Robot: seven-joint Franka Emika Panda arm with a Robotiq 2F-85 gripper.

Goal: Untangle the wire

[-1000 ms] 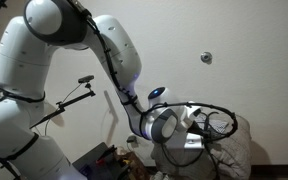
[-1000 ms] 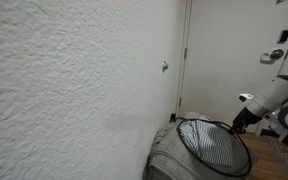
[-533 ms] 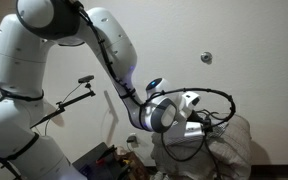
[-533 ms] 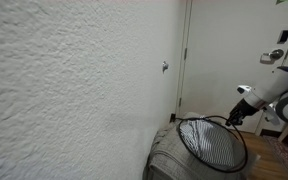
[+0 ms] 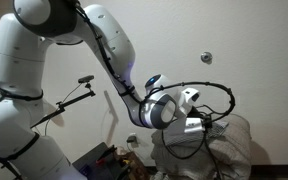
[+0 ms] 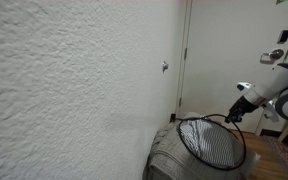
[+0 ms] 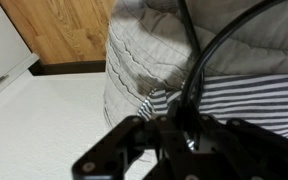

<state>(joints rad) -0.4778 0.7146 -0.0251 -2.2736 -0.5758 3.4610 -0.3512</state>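
The wire [image 5: 227, 98] is a thin black cable that arcs up in a loop from my gripper [image 5: 202, 122] over the striped cloth [image 5: 236, 150]. In an exterior view its loop [image 6: 212, 145] lies spread on the grey striped cloth [image 6: 174, 155], with the gripper [image 6: 231, 116] at the loop's upper right edge. In the wrist view the gripper [image 7: 184, 125] is shut on the wire [image 7: 197, 60]. Two strands rise from between the dark fingers across the cloth [image 7: 144, 50]. No plug end shows.
A stiff black rod with a small camera [image 5: 72, 98] stands under the arm's arch. A small fitting [image 5: 206, 58] is on the wall. A door with a handle [image 6: 278, 55] is at the right. Wooden floor [image 7: 69, 30] borders the cloth.
The gripper has risen a little with the wire in it. The loop now arcs a little higher above the cloth.
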